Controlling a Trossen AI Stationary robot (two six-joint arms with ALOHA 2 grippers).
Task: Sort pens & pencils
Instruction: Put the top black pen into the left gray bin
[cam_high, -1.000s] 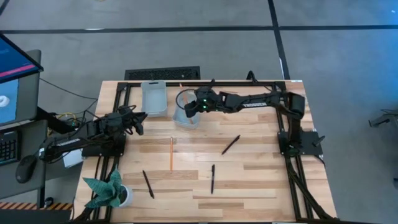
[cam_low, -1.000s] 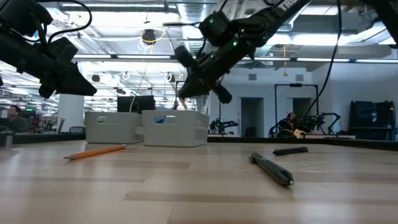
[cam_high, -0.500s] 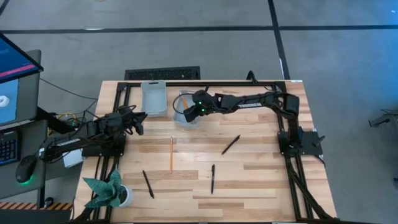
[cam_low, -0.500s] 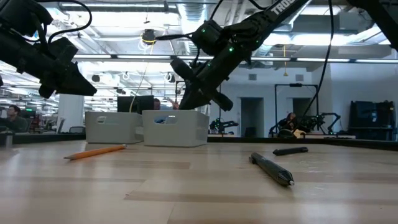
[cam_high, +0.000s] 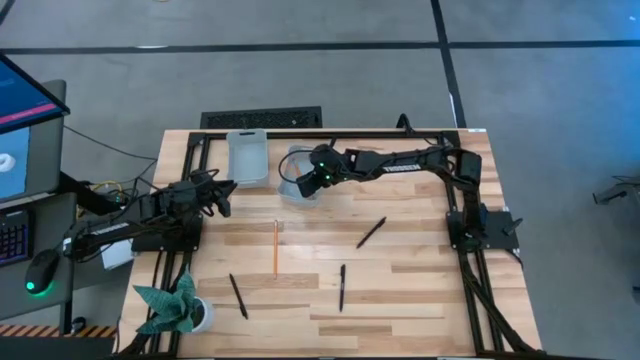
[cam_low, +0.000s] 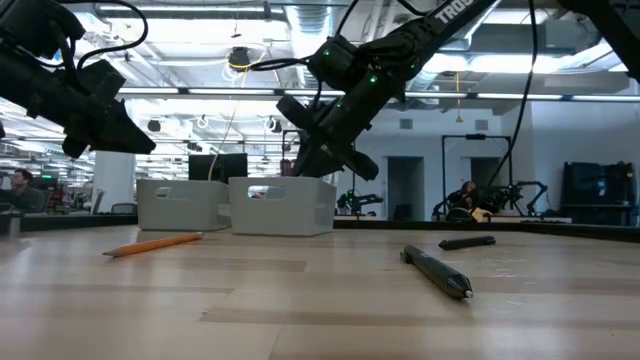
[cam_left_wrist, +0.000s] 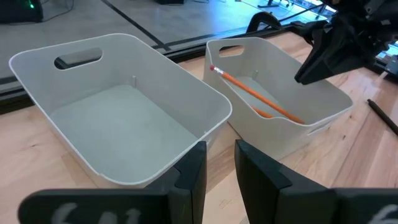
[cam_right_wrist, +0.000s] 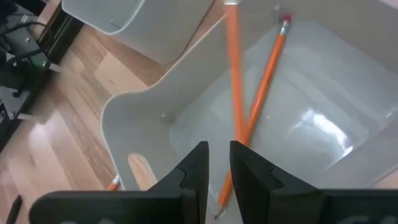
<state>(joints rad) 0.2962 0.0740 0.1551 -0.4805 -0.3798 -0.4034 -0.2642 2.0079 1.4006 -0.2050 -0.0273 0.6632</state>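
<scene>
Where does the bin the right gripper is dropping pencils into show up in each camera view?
High view: the pencil bin sits near the table's far edge, under the right gripper.
Low view: the right-hand one of two white bins, in front of the gripper.
Left wrist view: the farther bin, with a pencil inside.
Right wrist view: fills the frame, two pencils in it.
Shared landmark: the empty bin right beside it.

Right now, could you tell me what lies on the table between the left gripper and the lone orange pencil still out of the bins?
Only bare wood, in the high view: nothing lies between the left gripper and the pencil.
</scene>
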